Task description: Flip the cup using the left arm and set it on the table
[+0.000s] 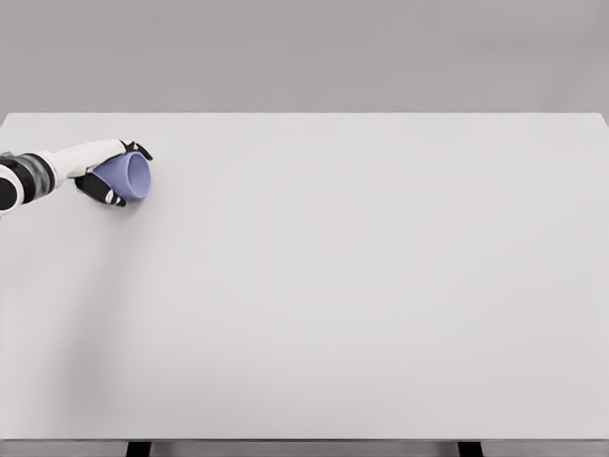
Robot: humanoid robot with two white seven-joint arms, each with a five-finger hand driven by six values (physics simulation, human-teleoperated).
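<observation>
Head view, single frame. Landmark for all positions: the white table [362,305], which fills most of the view, with a grey wall behind it.

Left hand [112,171]: sits over the table's far left area, close to its left edge and nearer its back edge than its front. The white forearm comes in from the picture's left edge, roughly level, with a dark band at the wrist joint. The hand is closed around the cup [131,176]. One dark-tipped finger runs over the top of the cup; other fingers [103,191] curl beneath and in front of it. The grip looks firm, wrapped around the body rather than the rim.

Cup: pale blue-violet, held on its side. Its open mouth faces toward the table's right end, away from the wrist; the rim shows as an ellipse on the side farthest from the forearm. The base end is buried in the palm and mostly hidden. The cup therefore projects out of the hand toward the table's centre.

Contact with table: a faint shadow lies just below the cup and fingers on the tabletop. Cannot tell whether the cup's lower side touches the surface or is just above it.

Two dark table legs [140,448] show below the table's front edge.
</observation>
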